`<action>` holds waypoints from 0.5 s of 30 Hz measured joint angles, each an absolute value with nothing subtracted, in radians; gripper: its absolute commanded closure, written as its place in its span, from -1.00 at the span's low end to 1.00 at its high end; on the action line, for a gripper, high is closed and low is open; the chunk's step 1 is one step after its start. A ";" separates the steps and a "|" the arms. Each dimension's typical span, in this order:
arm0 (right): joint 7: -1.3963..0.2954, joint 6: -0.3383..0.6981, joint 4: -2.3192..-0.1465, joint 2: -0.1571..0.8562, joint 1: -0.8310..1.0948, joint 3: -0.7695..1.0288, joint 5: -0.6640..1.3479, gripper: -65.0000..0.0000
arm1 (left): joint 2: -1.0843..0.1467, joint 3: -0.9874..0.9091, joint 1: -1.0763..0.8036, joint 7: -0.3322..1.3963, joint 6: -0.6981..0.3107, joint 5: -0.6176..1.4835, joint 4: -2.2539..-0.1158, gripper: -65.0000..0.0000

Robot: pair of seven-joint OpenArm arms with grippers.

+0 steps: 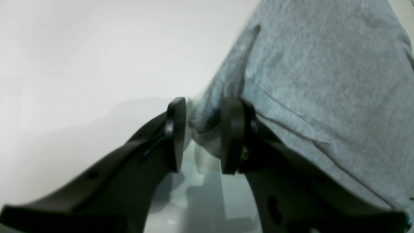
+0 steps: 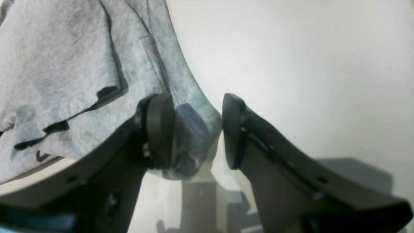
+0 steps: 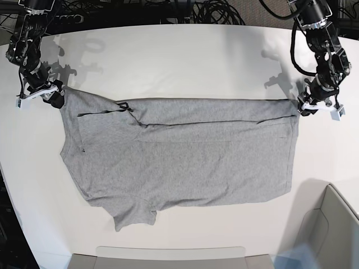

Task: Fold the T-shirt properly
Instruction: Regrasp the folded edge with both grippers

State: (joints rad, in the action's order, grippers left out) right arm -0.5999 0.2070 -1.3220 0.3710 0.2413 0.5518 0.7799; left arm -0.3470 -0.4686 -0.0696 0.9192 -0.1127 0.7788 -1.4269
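The heather-grey T-shirt (image 3: pixel 185 151) lies spread on the white table (image 3: pixel 185 61), plain side up, with its top edge folded down in a long straight band. My left gripper (image 3: pixel 307 106) is at the shirt's upper right corner. In the left wrist view its jaws (image 1: pixel 204 103) stand apart, with a bunched hem of the T-shirt (image 1: pixel 323 81) loose between them. My right gripper (image 3: pixel 56 96) is at the upper left corner. In the right wrist view it (image 2: pixel 195 100) is open, and a corner of the T-shirt (image 2: pixel 58 64) sits between the pads.
A grey bin (image 3: pixel 331 224) stands at the front right corner of the table. A flat grey tray (image 3: pixel 168 255) lies along the front edge. Black cables (image 3: pixel 213 11) run behind the table's far edge.
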 measured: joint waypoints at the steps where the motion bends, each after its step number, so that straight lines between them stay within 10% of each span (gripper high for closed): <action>1: -0.600 0.207 -1.322 0.371 0.241 0.552 0.780 0.24 | -0.347 -0.468 -0.070 0.919 -0.115 0.800 -1.427 0.40; 15: -0.591 0.207 -1.322 0.375 0.238 0.520 0.782 0.24 | -0.408 -0.311 -0.055 0.853 -0.129 0.858 -1.311 0.40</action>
State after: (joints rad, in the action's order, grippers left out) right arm -0.5911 0.2070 -1.3216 0.3752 0.2382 0.5201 0.7822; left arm -0.4076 -0.3111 -0.0551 0.8528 -0.1291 0.8577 -1.3106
